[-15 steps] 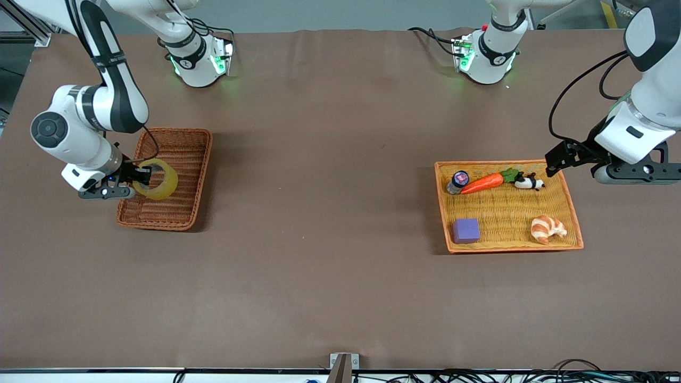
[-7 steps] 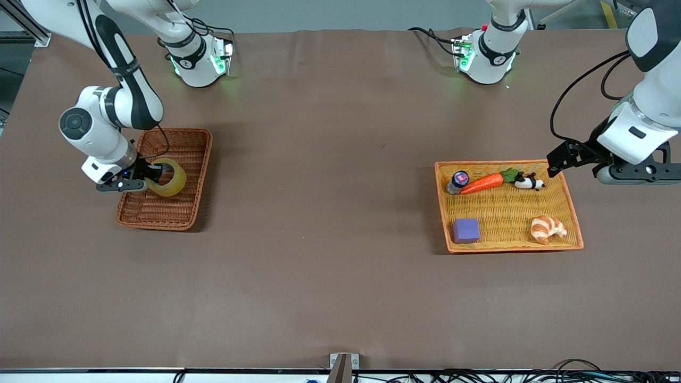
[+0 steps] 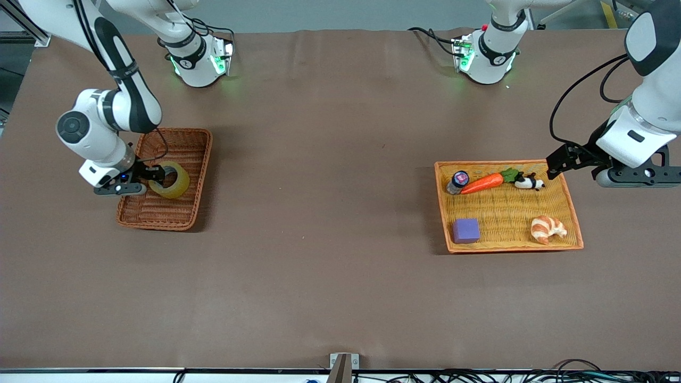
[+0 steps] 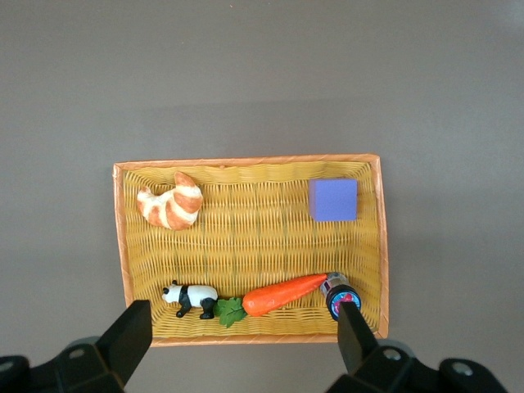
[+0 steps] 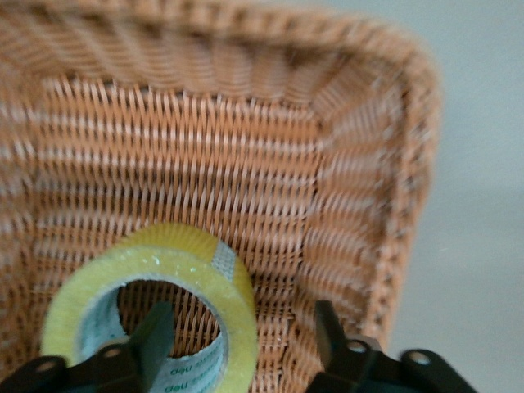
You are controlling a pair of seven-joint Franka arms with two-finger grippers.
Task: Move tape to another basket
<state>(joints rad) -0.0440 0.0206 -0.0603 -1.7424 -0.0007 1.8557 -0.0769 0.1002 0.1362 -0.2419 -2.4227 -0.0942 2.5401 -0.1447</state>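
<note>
Op: Since a second ago my right gripper [image 3: 154,178] has come down, bringing the tape [image 3: 173,181] lower into the basket [image 3: 183,139].
Log: Fingers?
Op: Spread; one finger passes through the ring, which is lying about flat just ahead of it, over the weave.
Log: Left arm?
Op: Left gripper [image 4: 237,340] waits spread above the tray [image 3: 572,205].

Except for a few printed letters on the tape's inner core, no text, label, brand, number or sign is legible on anything in these views.
</note>
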